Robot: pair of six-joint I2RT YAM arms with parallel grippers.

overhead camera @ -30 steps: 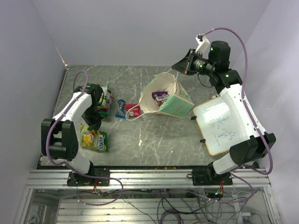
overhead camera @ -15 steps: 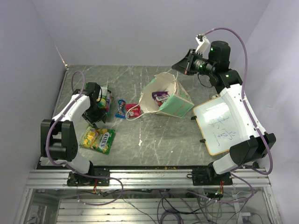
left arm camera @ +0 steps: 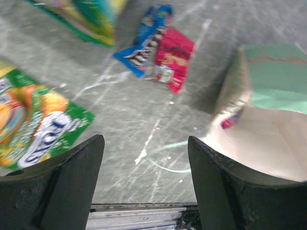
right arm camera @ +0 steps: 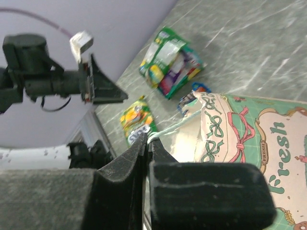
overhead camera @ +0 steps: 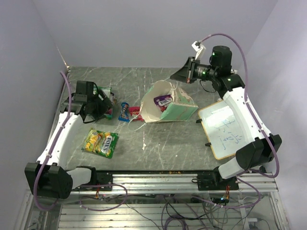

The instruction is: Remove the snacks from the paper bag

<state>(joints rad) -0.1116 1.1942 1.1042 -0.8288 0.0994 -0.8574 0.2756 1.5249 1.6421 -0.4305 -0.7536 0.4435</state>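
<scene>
Grey desk (overhead camera: 192,139) — I see left end effector (left arm camera: 144,146) wide, empty; right end effector (right arm camera: 147,143) pinching paper bag (overhead camera: 181,108) by its string handle (right arm camera: 168,129).

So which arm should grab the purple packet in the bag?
Left. The left gripper is open, empty, facing the beige paper bag's mouth; the right gripper is shut on its white string handle.
</scene>
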